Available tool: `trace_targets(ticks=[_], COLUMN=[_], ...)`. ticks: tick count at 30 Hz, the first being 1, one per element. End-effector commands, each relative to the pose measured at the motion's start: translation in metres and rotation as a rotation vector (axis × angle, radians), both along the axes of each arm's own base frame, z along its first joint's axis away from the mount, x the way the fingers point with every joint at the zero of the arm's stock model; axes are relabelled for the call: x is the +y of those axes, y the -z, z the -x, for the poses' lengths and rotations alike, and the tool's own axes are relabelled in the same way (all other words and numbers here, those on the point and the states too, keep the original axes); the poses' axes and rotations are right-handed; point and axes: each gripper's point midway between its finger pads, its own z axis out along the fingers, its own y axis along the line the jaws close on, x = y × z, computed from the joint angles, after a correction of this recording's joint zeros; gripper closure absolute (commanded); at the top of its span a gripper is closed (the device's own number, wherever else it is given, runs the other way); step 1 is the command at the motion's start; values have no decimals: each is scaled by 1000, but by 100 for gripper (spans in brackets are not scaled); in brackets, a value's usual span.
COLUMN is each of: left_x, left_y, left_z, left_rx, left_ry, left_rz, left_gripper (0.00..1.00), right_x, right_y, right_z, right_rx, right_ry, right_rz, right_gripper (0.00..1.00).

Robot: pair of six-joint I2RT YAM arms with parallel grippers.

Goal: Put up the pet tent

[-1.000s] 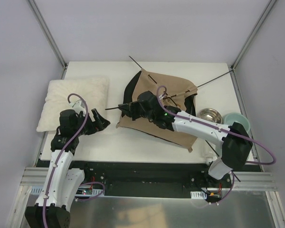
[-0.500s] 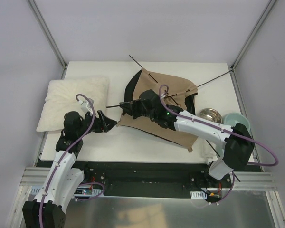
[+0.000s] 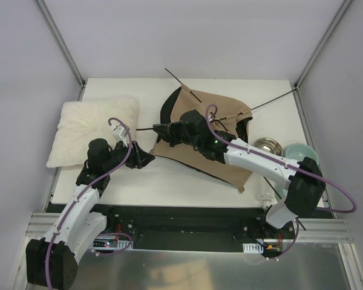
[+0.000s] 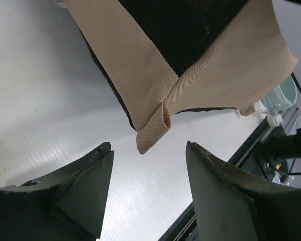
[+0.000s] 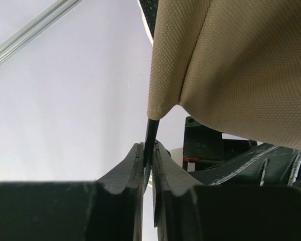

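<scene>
Broadly, the table (image 3: 169,181) carries the tent (image 3: 212,121) at its middle, toward the far side, with a pillow (image 3: 91,130) well to its left and two bowls (image 3: 267,146) near its right edge. The tent is slumped, not standing.

The right gripper (image 5: 148,148) reaches over the tent's left edge, its jaws pinched tight on a thin black pole (image 5: 150,131). The left gripper (image 4: 148,145) sits just short of the tent's near-left corner (image 4: 155,123), jaws partly apart and holding nothing; the corner hangs in line with the gap.

Risks, as I judge them: the pole is thin and smooth, so it could slip or twist in the right grip if the fabric drags on it. If the left jaws close off-line, they may catch only the corner's tip, which would pull free. Pulling the two arms against each other could bow the pole or slide the whole tent toward the bowls.

As for looks, the tent is tan woven cloth with a black lining, crumpled into a rough wedge. Pole ends stick out at its far-left and right. The corner is a folded, stitched pocket, seemingly raised off the table.
</scene>
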Motion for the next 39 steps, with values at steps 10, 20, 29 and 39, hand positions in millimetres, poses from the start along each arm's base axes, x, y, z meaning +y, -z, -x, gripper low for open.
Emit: trace_targets(ticks=[10,20,29,39], left_x=[-3,-3,-1,-2], left_y=[-4,0,-2,-10], left_z=[-15,-17,-22,-21], left_rx=[-137,-134,-148,-183], left_ry=[18,15,4,4], left_rz=[-65,-91,-109,-95], left_gripper=[65,68,87,100], right_x=[-2,-2,-3,-4], right_y=[-80,-84,-79,-61], right_z=[1,1,2,5], right_rx=[-97,-103,-100,-71], right_ry=[2,2,0,-11], right_rz=[-201,-212,-202,-162], right_gripper=[100,100,100,100])
